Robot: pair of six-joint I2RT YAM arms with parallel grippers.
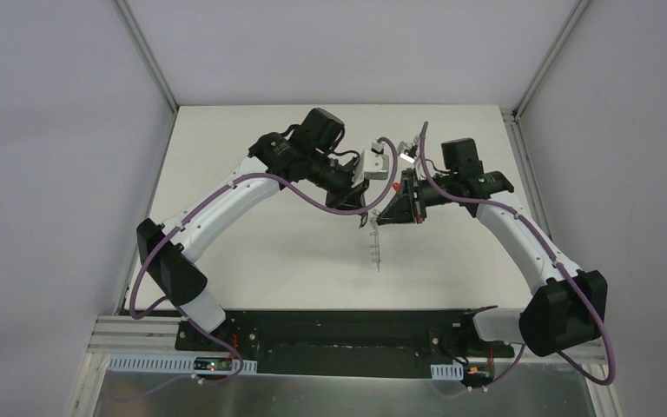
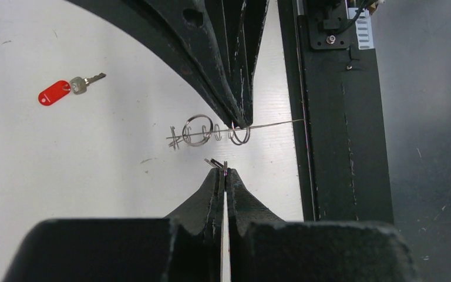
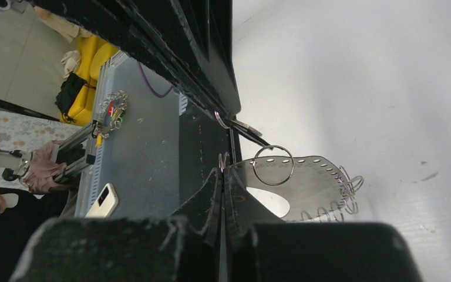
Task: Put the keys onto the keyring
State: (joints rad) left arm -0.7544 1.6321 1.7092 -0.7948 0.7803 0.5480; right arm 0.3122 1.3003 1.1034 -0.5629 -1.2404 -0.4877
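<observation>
Above mid-table, the right gripper (image 3: pixel 222 170) clamps the keyring (image 3: pixel 305 170) so its wire loops (image 2: pixel 211 130) face the left gripper (image 2: pixel 223 173), pinched shut on a small metal piece (image 2: pixel 215 163), possibly a key. The red key (image 2: pixel 56 93) lies on the table (image 2: pixel 64 188), ten o'clock in the left wrist view.

White table (image 1: pixel 295 278), black mounting plate (image 1: pixel 347 334) at its near edge, white phone (image 3: pixel 101 201) beside grey metal sheet (image 3: pixel 141 147)

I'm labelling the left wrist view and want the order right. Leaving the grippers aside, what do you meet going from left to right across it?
red-headed key → keyring's wire loops → black base plate
</observation>
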